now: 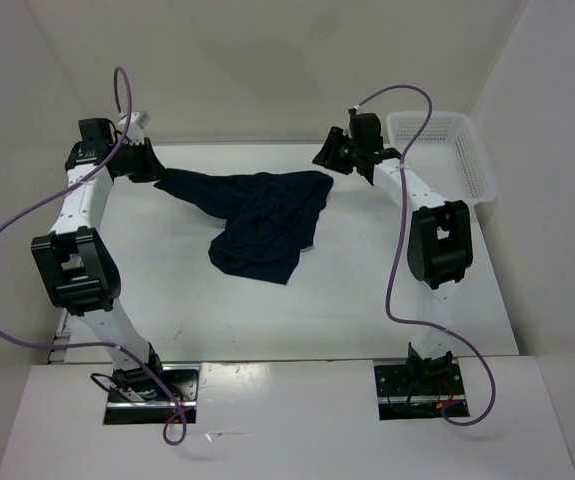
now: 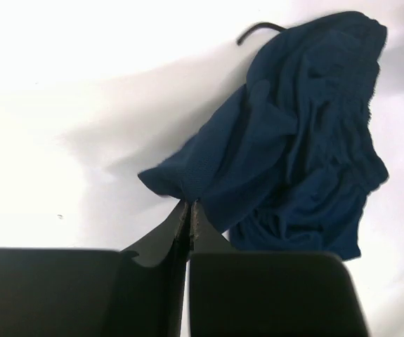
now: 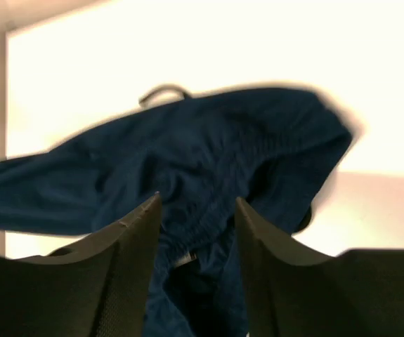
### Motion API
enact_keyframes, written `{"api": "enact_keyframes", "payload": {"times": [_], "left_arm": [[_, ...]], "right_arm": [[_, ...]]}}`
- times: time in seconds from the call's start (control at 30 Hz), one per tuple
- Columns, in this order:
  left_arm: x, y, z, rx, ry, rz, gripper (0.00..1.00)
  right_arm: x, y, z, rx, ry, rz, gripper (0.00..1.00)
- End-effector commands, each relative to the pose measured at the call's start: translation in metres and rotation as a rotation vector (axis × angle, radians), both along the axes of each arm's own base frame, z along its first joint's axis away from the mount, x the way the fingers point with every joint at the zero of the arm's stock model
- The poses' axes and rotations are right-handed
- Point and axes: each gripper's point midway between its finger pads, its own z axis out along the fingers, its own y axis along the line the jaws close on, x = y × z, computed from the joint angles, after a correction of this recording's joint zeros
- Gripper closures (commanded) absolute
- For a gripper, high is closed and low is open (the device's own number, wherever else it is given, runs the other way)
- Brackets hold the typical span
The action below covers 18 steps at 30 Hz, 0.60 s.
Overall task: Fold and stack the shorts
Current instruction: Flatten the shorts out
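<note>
The shorts [image 1: 267,225] lie crumpled in the upper middle of the top view, on the white table [image 1: 367,300], not yet folded. The left gripper [image 2: 189,207] sits at the upper left of the heap, its fingers pressed together on a corner of the cloth. From that pinch the fabric runs in a stretched strip toward the heap, so the corner is probably held to draw the garment out flat.

The right gripper [image 3: 196,228] hangs at the heap's upper right edge, jaws apart, with gathered waistband showing in the gap. The wrist view is blurred, so I cannot tell whether its fingers touch cloth. It looks placed to take the opposite end.

The drawstring [image 2: 258,29] pokes out at the far edge. A white basket [image 1: 437,150] stands in the upper right corner, well apart from the shorts.
</note>
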Motion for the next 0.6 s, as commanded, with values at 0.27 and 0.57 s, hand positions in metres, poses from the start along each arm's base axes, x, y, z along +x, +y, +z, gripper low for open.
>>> {"api": "enact_keyframes", "payload": {"times": [0.27,0.57], "left_arm": [[-0.026,-0.009,-0.027,-0.032,0.086,-0.016,1.00],[-0.034,-0.010,-0.039,-0.032,0.119,-0.009,1.00]], "right_arm": [[-0.070,0.098,-0.066,0.075,0.228,0.235,0.45],[-0.078,0.094,-0.088,0.051,0.351,0.158,0.45]]}}
